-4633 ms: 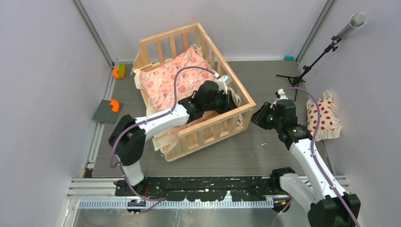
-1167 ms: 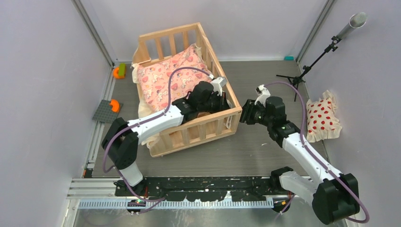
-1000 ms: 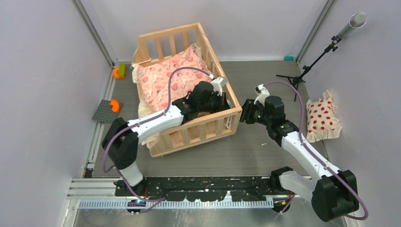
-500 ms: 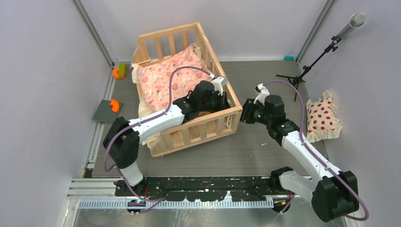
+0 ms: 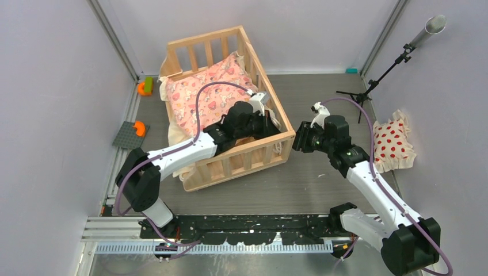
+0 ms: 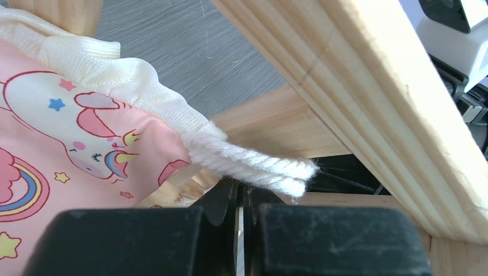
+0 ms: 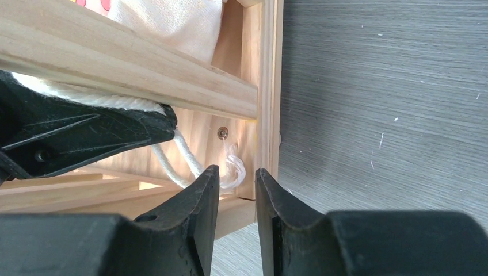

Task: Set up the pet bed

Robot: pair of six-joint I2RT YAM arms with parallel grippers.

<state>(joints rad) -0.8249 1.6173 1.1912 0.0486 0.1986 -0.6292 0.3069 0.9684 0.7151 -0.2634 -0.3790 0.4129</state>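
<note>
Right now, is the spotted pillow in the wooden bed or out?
Out. The spotted pillow lies by the right wall, well apart from the bed.

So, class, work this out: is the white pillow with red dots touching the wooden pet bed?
Apart. The top view shows a stretch of grey floor between the pillow and the pet bed.

Bright, even, diffuse light; faint shadow beside the pet bed (image 5: 204,38); left tool (image 6: 241,192) blurred near the lens
</note>
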